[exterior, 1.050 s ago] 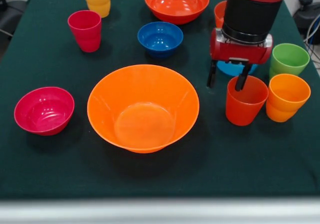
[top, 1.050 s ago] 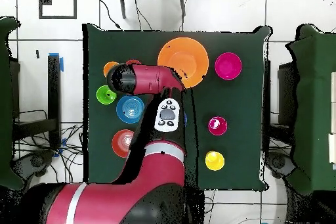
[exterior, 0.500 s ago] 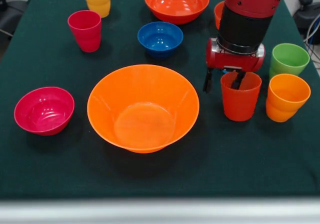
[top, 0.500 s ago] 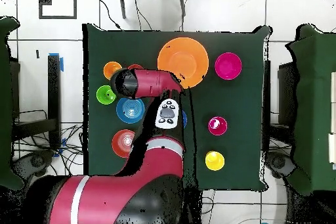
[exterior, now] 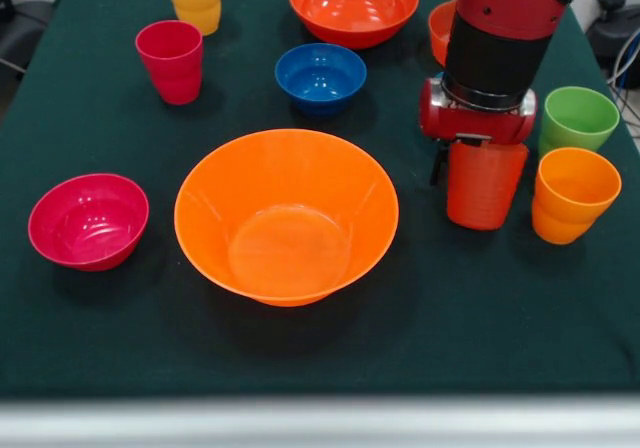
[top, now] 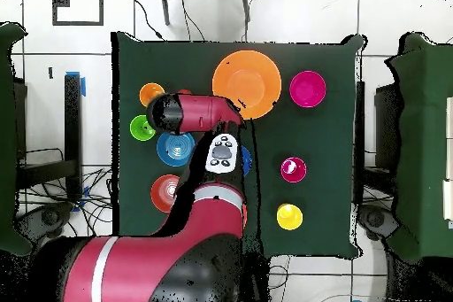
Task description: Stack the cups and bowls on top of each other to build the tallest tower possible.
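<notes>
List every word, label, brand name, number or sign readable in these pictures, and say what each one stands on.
None can be read.
The cups, such as the red-orange cup under the tool, are plain.
The bowls, such as the large orange bowl, are plain too.
The green cloth bears no print.
The arm's pale button panel has dark marks, too small to read.

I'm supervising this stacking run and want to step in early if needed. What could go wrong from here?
The gripper sits down on the red-orange cup, so its hold cannot be seen; a poor grip could drop the cup on lifting. The orange cup and green cup stand close beside it, so a sideways swing might knock them. No tower has been started yet.
</notes>
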Motion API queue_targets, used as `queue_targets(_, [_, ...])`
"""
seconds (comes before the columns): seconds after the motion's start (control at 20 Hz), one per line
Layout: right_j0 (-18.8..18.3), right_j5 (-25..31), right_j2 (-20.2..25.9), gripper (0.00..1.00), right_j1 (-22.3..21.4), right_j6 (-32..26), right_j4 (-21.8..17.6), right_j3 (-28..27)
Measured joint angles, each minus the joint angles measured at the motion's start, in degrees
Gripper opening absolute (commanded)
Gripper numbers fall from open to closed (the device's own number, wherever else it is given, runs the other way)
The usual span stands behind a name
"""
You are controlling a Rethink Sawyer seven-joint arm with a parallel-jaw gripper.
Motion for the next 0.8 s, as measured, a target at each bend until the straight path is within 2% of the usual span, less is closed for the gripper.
queue_targets(0.8, [1.11,0.0,-0.49,0.0,0.25,0.0,0.64,-1.18])
